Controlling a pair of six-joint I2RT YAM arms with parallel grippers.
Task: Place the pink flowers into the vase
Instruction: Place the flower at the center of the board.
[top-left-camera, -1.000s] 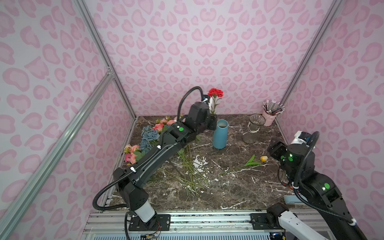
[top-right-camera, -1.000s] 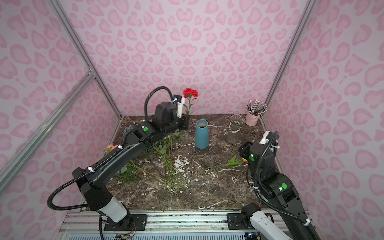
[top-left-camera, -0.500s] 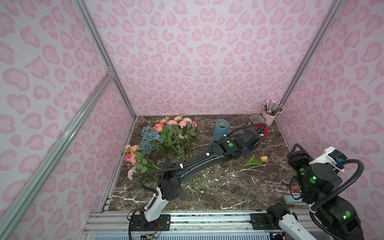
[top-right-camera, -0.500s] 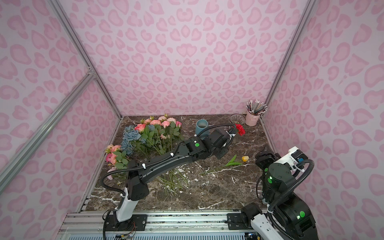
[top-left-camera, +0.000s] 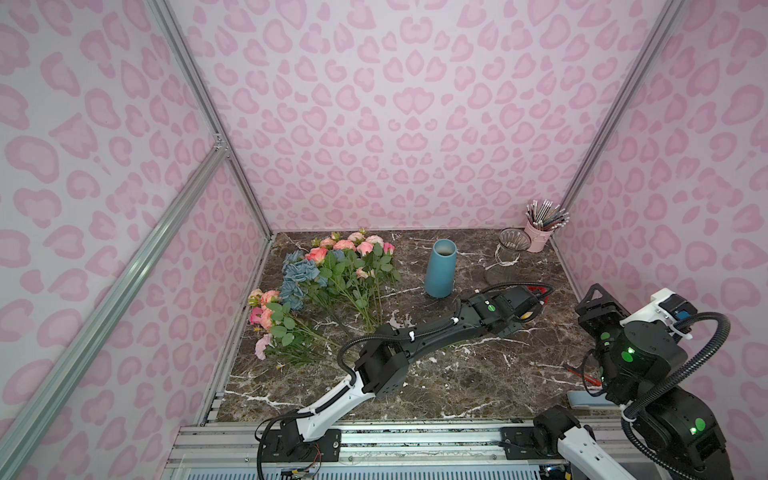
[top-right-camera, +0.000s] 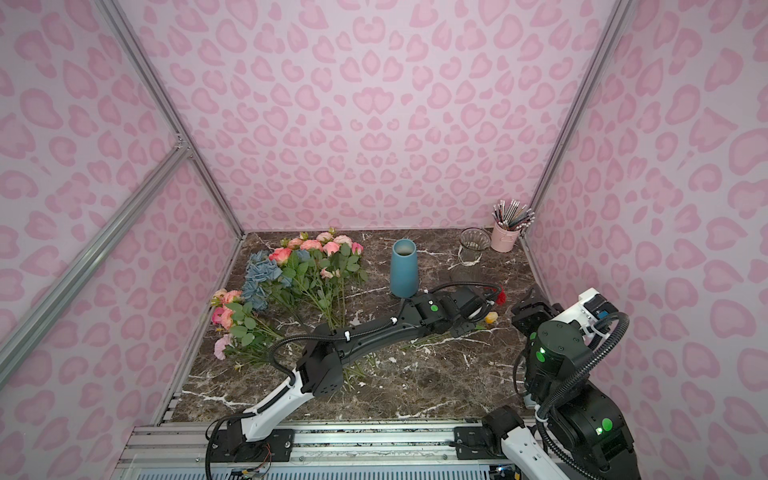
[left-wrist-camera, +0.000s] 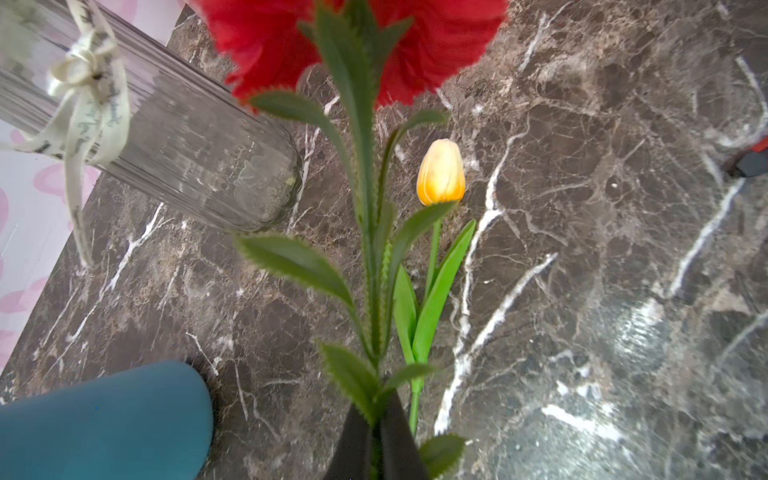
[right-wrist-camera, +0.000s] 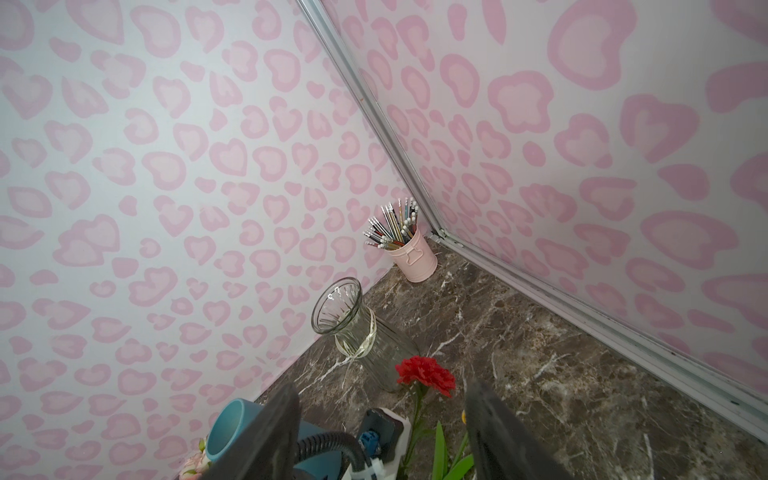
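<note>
The pink flowers (top-left-camera: 353, 249) (top-right-camera: 320, 249) lie at the back left of the marble table, with a smaller pink bunch (top-left-camera: 266, 316) nearer the left wall. A blue vase (top-left-camera: 440, 268) (top-right-camera: 404, 268) (left-wrist-camera: 104, 419) stands upright at mid-back and shows nothing inside. My left gripper (left-wrist-camera: 376, 436) (top-left-camera: 534, 297) is shut on the stem of a red flower (left-wrist-camera: 436, 41) (top-right-camera: 501, 296), held low at the right, far from the pink flowers. My right gripper (right-wrist-camera: 382, 415) (top-left-camera: 598, 305) hangs open and empty by the right wall.
A clear glass vase (top-left-camera: 509, 253) (right-wrist-camera: 357, 332) and a pink pencil cup (top-left-camera: 540, 239) stand at the back right. A yellow tulip (left-wrist-camera: 441, 172) lies under the red flower. Blue hydrangeas (top-left-camera: 301, 274) lie among the pink stems. A red-handled tool (top-left-camera: 582, 374) lies front right.
My left arm has swung from beside the blue vase over to the right and down, carrying the red flower. My right arm has drawn back toward the right wall.
</note>
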